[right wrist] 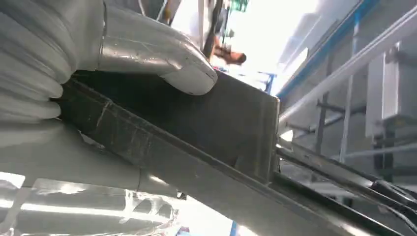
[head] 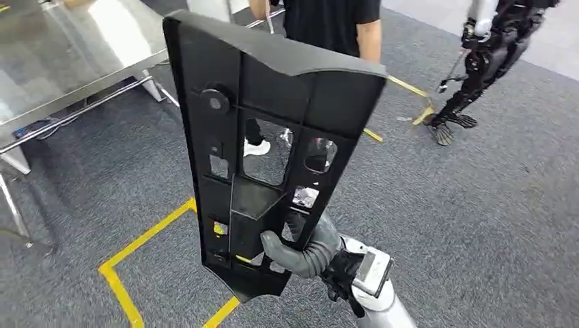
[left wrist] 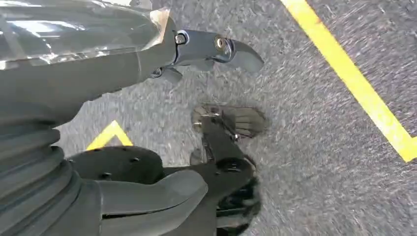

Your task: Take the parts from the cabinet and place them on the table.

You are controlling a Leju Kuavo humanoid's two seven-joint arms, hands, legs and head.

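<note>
Over grey carpet, the right hand is gripping the stiff, light-looking black panel by its near edge; left hand state unclear

I count one black plastic part, a long panel with cut-outs, gripped near its lower end by my one right hand; my left hand makes two hands. Up and to the left of the right hand I make out one metal table. Beyond the part's top edge I count one person. Far up and to the right of the right hand there is one other robot
</note>
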